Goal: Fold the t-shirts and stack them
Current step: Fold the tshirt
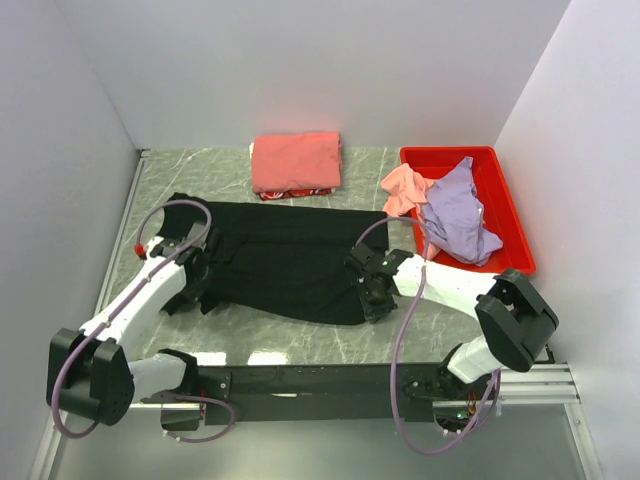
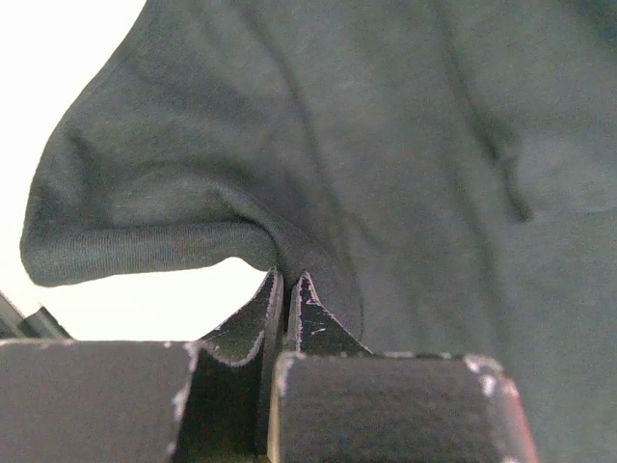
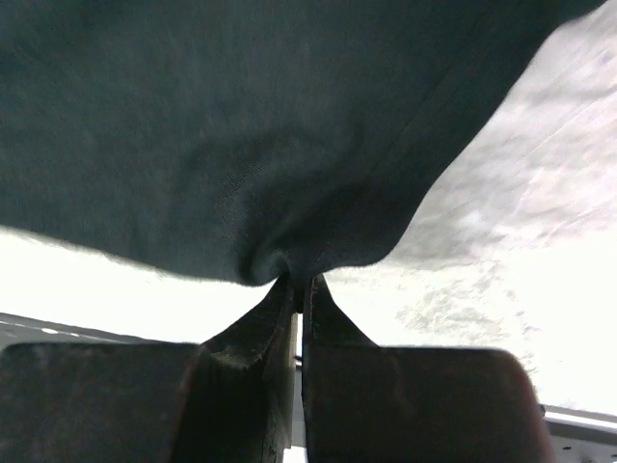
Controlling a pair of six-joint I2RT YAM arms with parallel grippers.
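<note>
Stage early: black shirt [image 1: 285, 262] is lying spread on table [image 1: 300, 340]; left claw [image 2: 286, 280] and right claw [image 3: 297, 282] are each pinching its edge; coral shirt [image 1: 295, 160] is sitting folded behind; pink shirt [image 1: 403, 187] and lavender shirt [image 1: 455, 215] are lying unfolded in bin [image 1: 500, 175].

A red plastic bin [image 1: 447, 152] sits at the far right of the table [image 1: 200, 175], its long side close along the right wall [image 1: 590, 150]; the table top is grey-green marble with pale veins, bright and washed-out in the right wrist view; plain white walls stand at the back [image 1: 320, 70] and left [image 1: 50, 150]; a metal rail [image 1: 555, 378] lies along the near edge.
</note>
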